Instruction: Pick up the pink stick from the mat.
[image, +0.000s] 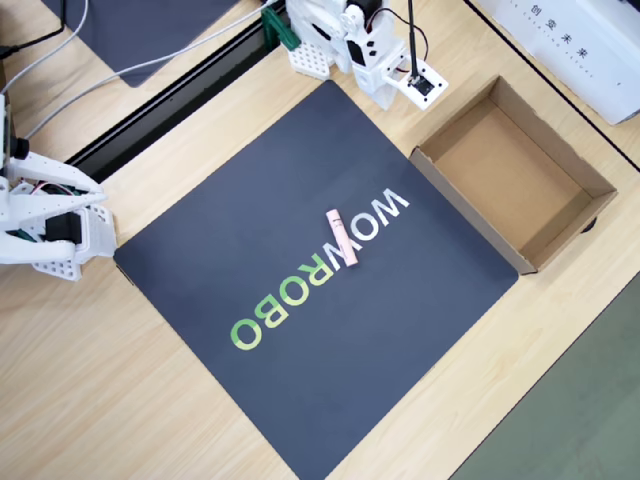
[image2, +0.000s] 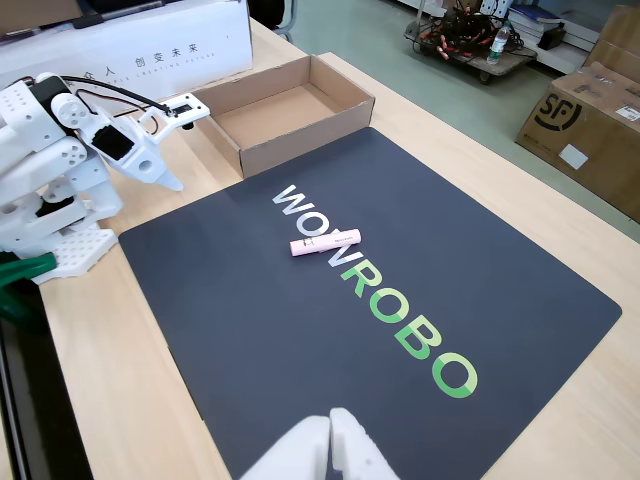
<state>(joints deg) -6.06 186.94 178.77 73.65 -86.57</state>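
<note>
Pale wood-grain table (image: 120, 400) carries everything you see: smooth laminate, light and evenly lit. On it lies the mat (image: 250, 250), a dark navy-grey square with a matte face, set at a diagonal in the overhead view and printed "WOWROBO" in white running into green. Your stick (image: 342, 239) rests flat on the mat, right across the middle of that lettering where white meets green; it is a slim, straight, pale pink tube with a thin darker band near one end. In the fixed view the stick (image2: 324, 243) lies almost level, touching nothing but the mat (image2: 250, 350).

Just off the mat's edge sits an open cardboard box (image: 520, 165), brown, shallow, square-cornered; in the fixed view the box (image2: 285, 110) stands at the mat's far corner. Beyond the table's far side you can see a grey-green floor (image2: 400, 40), a cart and a brown carton. A white carton with printed characters sits behind the arm.

Your arm (image2: 50, 150) is white plastic, folded back near its perforated base, well apart from the stick. The gripper (image2: 165, 135) hangs over bare table beside the box, its white finger pointing down toward the mat's corner. The jaws are together.
</note>
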